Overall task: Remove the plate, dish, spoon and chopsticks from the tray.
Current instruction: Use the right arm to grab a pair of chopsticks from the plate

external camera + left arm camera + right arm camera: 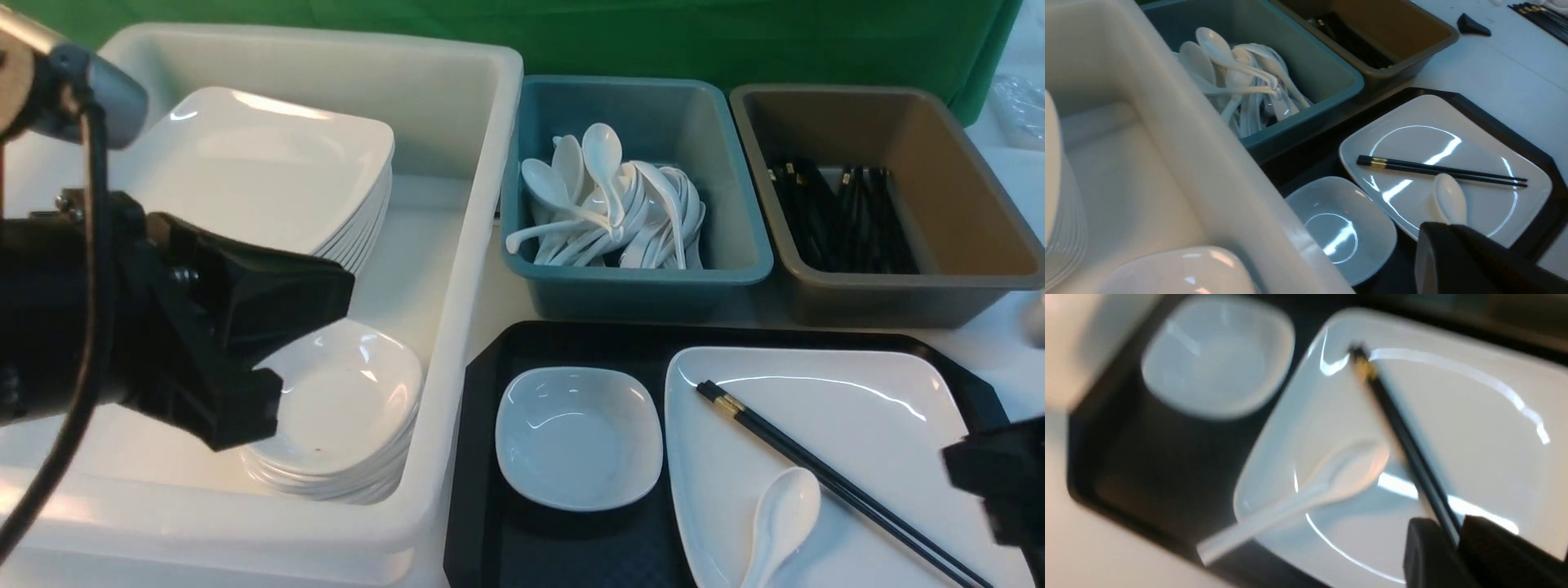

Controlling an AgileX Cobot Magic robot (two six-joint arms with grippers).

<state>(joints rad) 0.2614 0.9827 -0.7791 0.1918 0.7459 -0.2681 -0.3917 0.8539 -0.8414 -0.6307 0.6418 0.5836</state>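
Note:
The black tray (571, 547) holds the small white dish (578, 437) on its left and the large white plate (824, 408) on its right. The black chopsticks (824, 478) lie diagonally across the plate, with the white spoon (780, 518) beside them on the plate. My left gripper (245, 400) looks shut and empty above the white tub; in the left wrist view (1439, 230) it shows as one dark mass. My right gripper (992, 482) hovers over the plate's near right part. In the blurred right wrist view (1457, 528) its jaws are slightly open, and the chopsticks (1404, 433) run below them.
The white tub (457, 269) on the left holds a stack of plates (261, 171) and a stack of dishes (343, 408). A teal bin (735, 245) of spoons and a brown bin (963, 220) of chopsticks stand behind the tray.

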